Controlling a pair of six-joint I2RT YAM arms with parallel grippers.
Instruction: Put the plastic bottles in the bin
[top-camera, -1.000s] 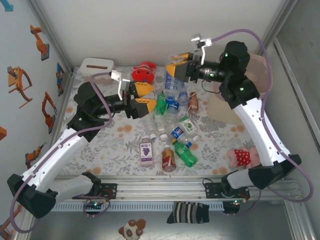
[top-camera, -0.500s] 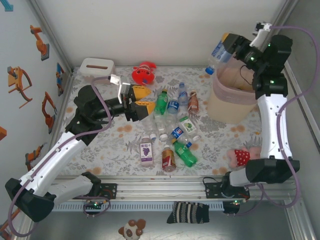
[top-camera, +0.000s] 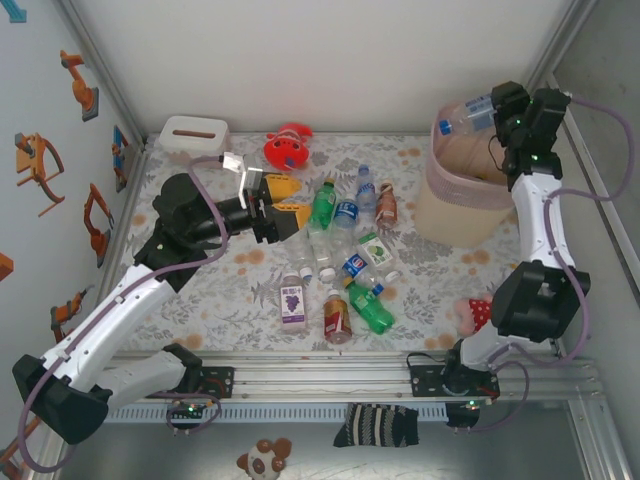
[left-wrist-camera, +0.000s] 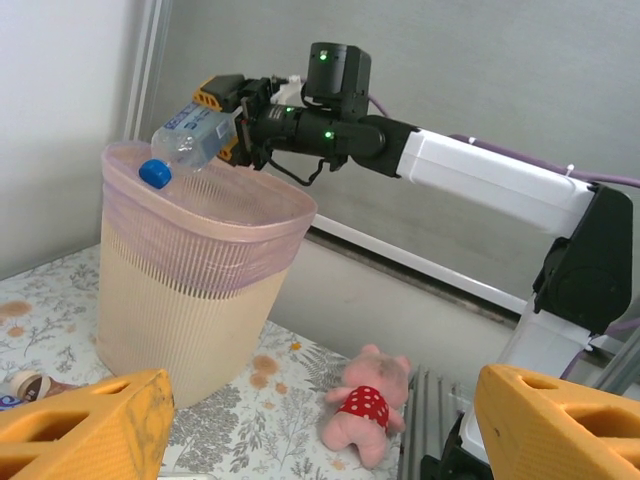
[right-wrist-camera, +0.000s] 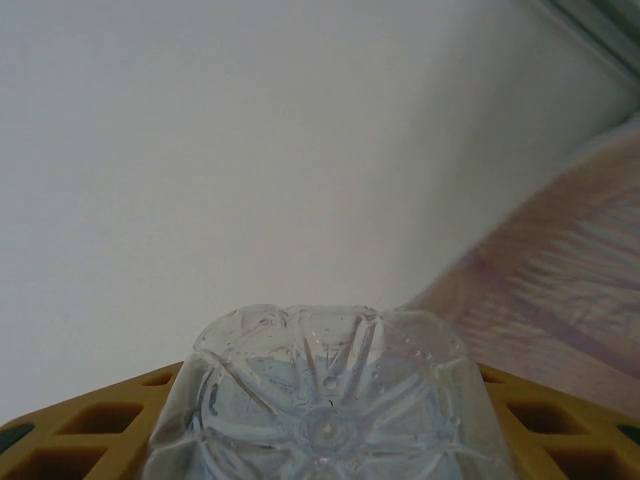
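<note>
Nearest us, off the near-left side of the bin (top-camera: 452, 215), the loose plastic bottles (top-camera: 345, 212) lie scattered on the flowered table top (top-camera: 200, 300). A green one (top-camera: 372, 311) and a red-labelled one (top-camera: 337, 316) lie closest to us. A pink plush toy (left-wrist-camera: 365, 405) sits on the table near the bin's near side, apart from its wall. Well to the left of the bin, at the left edge of the bottle cluster, the left gripper (top-camera: 303, 197) hovers with its yellow fingers spread wide and nothing between them. The bin stands upright, its pink liner (left-wrist-camera: 200, 225) folded over the rim. Above its far rim, the right gripper (left-wrist-camera: 228, 118) clamps the base end of a clear bottle with a blue label (left-wrist-camera: 195, 135). That bottle tilts downward, its blue cap (left-wrist-camera: 155, 172) level with the bin's rim; we cannot tell whether they touch. From the right wrist we see its ribbed base wedged between the yellow fingers (right-wrist-camera: 545, 410).
</note>
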